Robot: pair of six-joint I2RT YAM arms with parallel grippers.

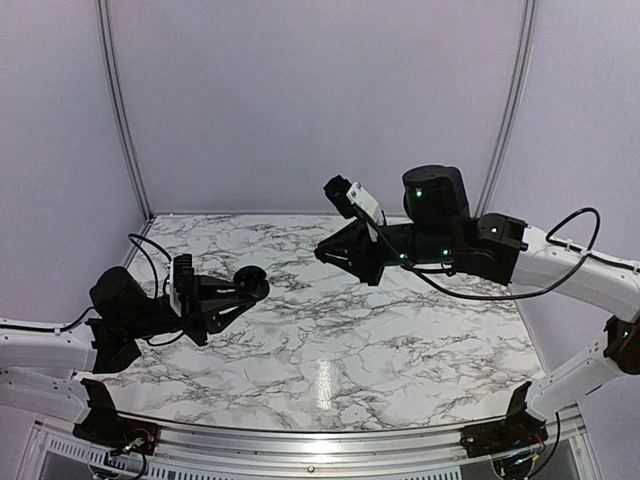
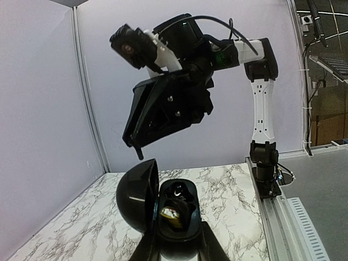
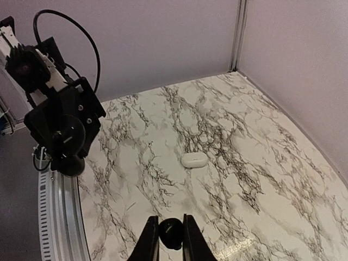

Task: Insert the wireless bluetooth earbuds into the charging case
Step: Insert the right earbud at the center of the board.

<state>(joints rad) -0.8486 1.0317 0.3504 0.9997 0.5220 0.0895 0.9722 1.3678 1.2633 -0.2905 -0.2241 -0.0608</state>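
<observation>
My left gripper (image 2: 176,244) is shut on a black charging case (image 2: 136,198), held above the table with its lid open to the left. One black earbud (image 2: 176,190) sits in the far slot; the near slot shows gold contacts. My right gripper (image 3: 169,242) is shut on a second black earbud (image 3: 170,234), high above the table. In the top view the right gripper (image 1: 322,253) hangs to the right of and above the left gripper (image 1: 240,292) and the case (image 1: 252,283). The white earbuds are out of view.
A closed white charging case (image 3: 194,159) lies on the marble table (image 3: 261,141). Purple walls enclose the back and sides. A metal rail (image 1: 320,440) runs along the near edge by the arm bases.
</observation>
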